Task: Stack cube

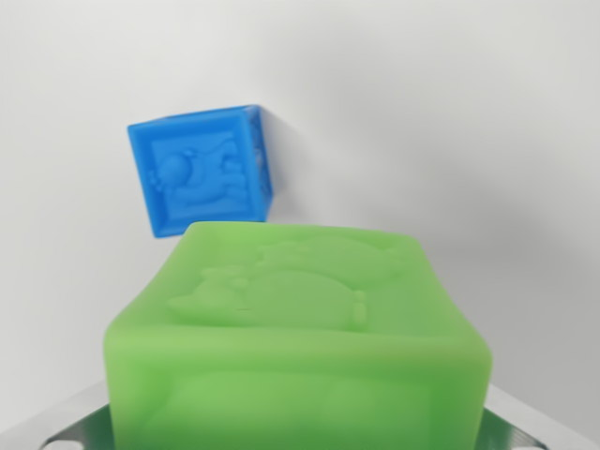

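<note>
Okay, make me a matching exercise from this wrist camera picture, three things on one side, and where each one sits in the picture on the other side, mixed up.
Things:
1. green cube
2. blue cube
3. metal gripper parts

Places:
A. upper part of the wrist view, toward its left, on the white surface
B. bottom corners of the view, on both sides of a cube
C. large in the lower middle, closest to the camera

Pairs: 1-C, 2-A, 3-B
</note>
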